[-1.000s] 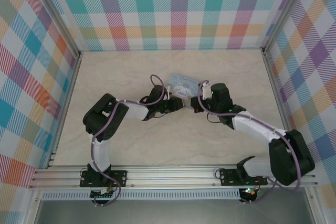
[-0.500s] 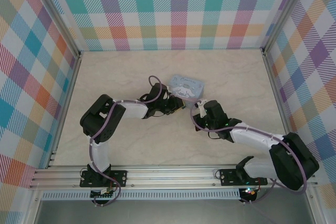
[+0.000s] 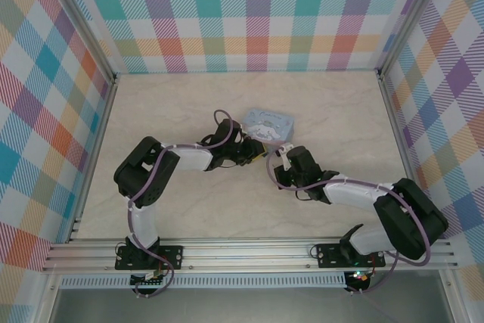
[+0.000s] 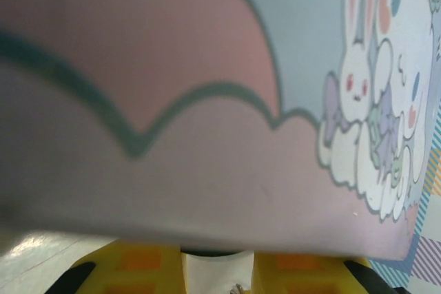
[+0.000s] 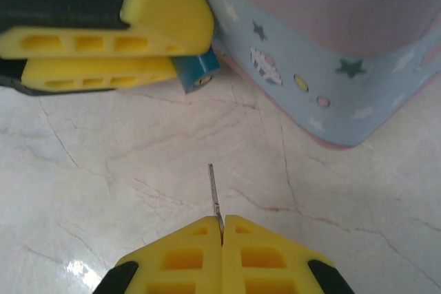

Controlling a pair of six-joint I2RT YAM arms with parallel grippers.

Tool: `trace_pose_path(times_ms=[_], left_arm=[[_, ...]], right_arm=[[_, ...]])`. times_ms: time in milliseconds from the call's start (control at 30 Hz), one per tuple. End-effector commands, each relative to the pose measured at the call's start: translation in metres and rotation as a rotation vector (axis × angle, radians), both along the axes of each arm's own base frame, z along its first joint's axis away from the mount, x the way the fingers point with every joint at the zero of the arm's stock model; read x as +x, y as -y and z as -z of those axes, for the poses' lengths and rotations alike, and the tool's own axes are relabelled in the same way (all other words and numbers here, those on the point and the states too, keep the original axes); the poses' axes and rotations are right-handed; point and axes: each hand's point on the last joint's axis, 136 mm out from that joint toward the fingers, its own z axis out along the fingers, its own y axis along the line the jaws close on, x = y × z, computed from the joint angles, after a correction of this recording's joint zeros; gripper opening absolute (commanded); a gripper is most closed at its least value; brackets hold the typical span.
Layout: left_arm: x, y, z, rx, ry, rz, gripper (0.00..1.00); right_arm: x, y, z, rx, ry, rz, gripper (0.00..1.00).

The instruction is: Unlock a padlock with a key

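Left gripper [image 5: 185, 60], nearly closed, clamps one blue padlock [image 5: 196, 72] low over the worktop [image 5: 103, 170], well clear of its edges, beside one cartoon-print tin [image 5: 310, 80]. Right gripper [image 5: 222, 222], fully closed, pinches one key [image 5: 214, 187], its blade pointing toward the padlock but apart from it.
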Motion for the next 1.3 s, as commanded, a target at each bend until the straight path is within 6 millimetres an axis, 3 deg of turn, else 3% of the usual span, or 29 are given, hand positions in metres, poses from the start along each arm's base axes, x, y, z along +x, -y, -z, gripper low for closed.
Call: trace_pose_path(times_ms=[0, 600, 1267], left_arm=[[-0.005, 0.008, -0.028, -0.032, 0.007, 0.027, 0.21], [-0.009, 0.006, -0.042, -0.015, -0.007, 0.027, 0.20], [-0.011, 0.006, -0.037, -0.012, -0.018, 0.030, 0.19]], right_arm=[[0.018, -0.014, -0.022, 0.030, 0.085, -0.013, 0.01], [0.026, -0.031, -0.018, 0.064, 0.090, -0.057, 0.01], [0.027, -0.034, -0.025, 0.109, 0.115, -0.056, 0.02]])
